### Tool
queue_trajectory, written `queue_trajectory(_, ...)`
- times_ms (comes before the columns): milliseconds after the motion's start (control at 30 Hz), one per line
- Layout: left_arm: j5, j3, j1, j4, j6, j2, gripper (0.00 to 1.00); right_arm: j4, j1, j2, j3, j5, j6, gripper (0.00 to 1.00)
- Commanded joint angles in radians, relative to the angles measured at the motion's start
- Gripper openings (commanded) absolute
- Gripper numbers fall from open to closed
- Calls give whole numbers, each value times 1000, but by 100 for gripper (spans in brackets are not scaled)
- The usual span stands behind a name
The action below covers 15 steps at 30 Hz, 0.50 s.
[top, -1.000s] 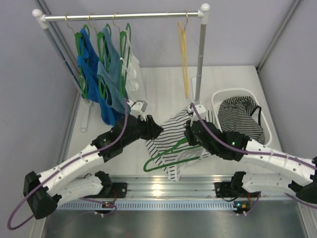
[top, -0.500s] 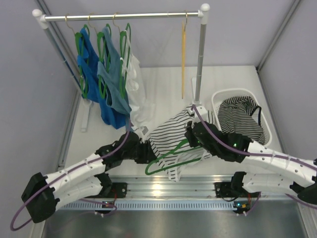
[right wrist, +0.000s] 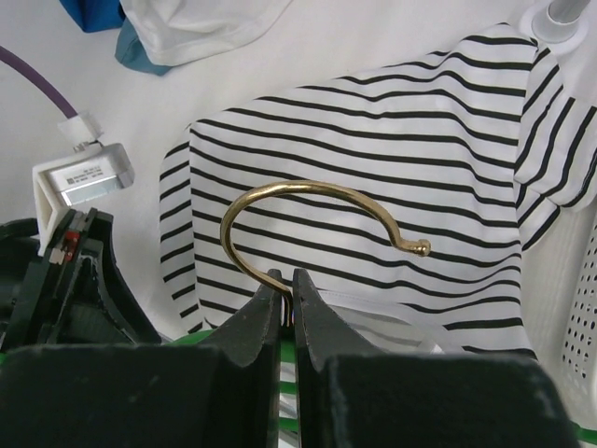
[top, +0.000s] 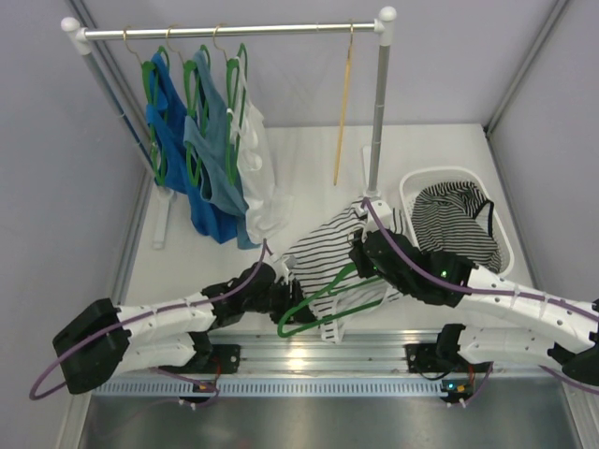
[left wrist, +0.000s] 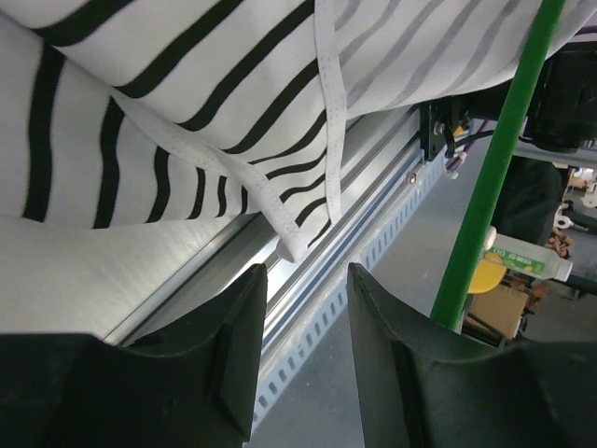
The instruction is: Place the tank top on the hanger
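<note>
Near edge: L gripper [left wrist: 306,322] sat low over the alu rail [top: 309,360], jaws apart, nothing btwn them. A hem corner of the tank top [left wrist: 187,84] hung just above the gap, apparently not touching. Beside it one green arm of the hanger [left wrist: 495,168] ran past bare, no cloth on it. Mid-surface [top: 309,159]: R gripper [right wrist: 287,313] was clenched on the hanger neck just below the brass hook [right wrist: 308,188], hook free & clear of fabric. Tank top lay bunched under the upper part of the hanger, striped body spread beyond the hook twd the basket [top: 447,172]. In top view the hanger's L end poked out bare past the edge of the cloth. Judgement: approx midway. Hanger was secured & partly in the garment, but no strap was seen seated on a shoulder; R side hidden, can't tell. Left to do: L gripper takes hem/strap, draws it over the bare arm, squares it up. Far: basket held another striped item [top: 454,224]. Rack rail [top: 234,31] carried blue tops [top: 173,112], a white top [top: 257,178] & a yellow hanger [top: 344,103].
</note>
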<state>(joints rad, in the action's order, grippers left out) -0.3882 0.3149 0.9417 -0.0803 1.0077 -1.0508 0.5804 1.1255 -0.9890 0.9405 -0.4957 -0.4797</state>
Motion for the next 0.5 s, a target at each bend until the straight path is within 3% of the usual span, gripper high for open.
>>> queue_trajectory(0, 1, -28, 45, -206, 74, -47, 45, -51, 17, 12, 6, -23, -2, 0)
queue_trajectory(467, 58, -40, 104, -371, 111, -199, 47, -59, 17, 7, 1, -23, -7, 0)
